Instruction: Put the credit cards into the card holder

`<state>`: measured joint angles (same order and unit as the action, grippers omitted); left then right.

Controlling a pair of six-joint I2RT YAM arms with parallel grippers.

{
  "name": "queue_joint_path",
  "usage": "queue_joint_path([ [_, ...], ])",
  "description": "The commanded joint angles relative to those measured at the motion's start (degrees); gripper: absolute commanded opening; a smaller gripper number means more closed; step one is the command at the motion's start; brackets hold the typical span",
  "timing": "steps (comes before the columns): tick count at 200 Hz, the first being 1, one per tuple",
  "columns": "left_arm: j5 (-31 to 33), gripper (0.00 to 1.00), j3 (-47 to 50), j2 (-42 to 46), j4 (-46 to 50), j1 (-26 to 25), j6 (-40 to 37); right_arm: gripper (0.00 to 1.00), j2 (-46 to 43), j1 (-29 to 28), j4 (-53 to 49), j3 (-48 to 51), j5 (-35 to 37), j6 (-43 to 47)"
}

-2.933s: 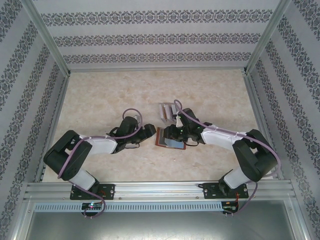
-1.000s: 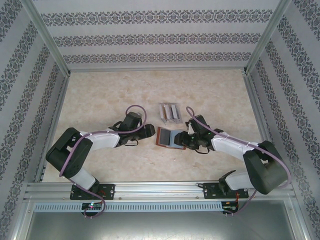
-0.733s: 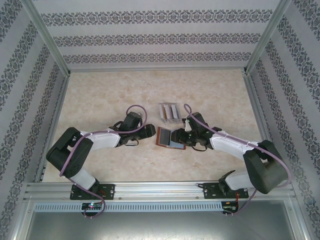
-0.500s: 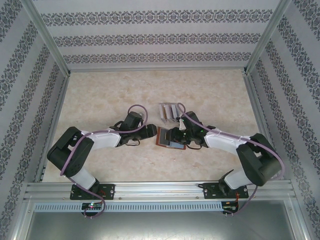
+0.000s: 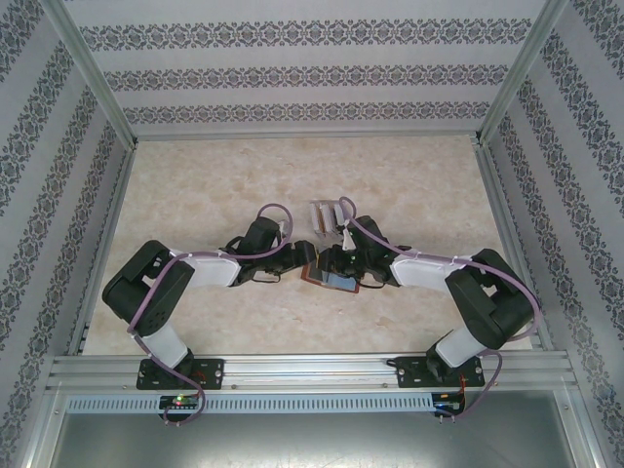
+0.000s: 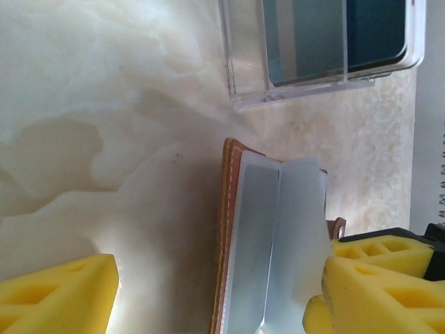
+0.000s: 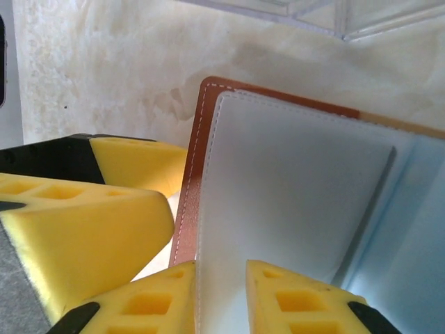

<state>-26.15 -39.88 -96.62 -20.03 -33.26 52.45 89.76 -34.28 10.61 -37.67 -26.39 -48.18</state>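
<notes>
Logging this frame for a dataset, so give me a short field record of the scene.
card holder: open on the table, pale lining up
credit cards: in the clear rack beyond it
left gripper: open, at the card holder's edge
right gripper: jaws astride its pale inner leaf; grip unclear

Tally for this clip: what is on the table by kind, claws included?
Reddish-brown leather folding wallet: 1
Clear plastic slotted rack: 1
Yellow-padded claws, left claw and right claw: 2
Cards: too hidden to count
Total: 4, cards aside
</notes>
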Motion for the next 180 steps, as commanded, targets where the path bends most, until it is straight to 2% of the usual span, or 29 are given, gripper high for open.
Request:
queue_joint_path([
  [1,-3.83,0.78,1.27,-2.14,-4.14,-0.85,1.26,0.31,2.18,-0.43,6.24,0.27,-4.71,-0.17],
  [26,-3.02,0.80,1.18,-1.53,-2.89,-0.36,0.89,0.38,2.77,-0.61,9.41,1.08,-6.66,-0.35],
  [53,-4.64,0.80,1.01,-3.22,-4.36,0.19,2.29,0.35,4.64,-0.44,13.19,1.11,-10.49,-0.27],
  [72,-4.78,0.80,0.57,-4.30,-3.97,0.30,2.45,0.39,5.38,-0.78,15.65,1.37,-11.93,-0.50],
  [107,-3.74,0.80,0.55,-4.10,-2.82,0.80,2.13,0.40,6.31,-1.14,15.62,1.53,-13.54,1.37],
  [156,-5.92,0.66,-1.69,-6.57,-0.84,0.77,0.04,0.40,7.89,-1.05,15.44,1.81,-13.43,2.86],
  [180,-6.54,0.51,-2.87,-8.38,0.05,0.32,-0.97,0.39,7.83,-0.87,15.81,1.84,-13.56,3.71],
])
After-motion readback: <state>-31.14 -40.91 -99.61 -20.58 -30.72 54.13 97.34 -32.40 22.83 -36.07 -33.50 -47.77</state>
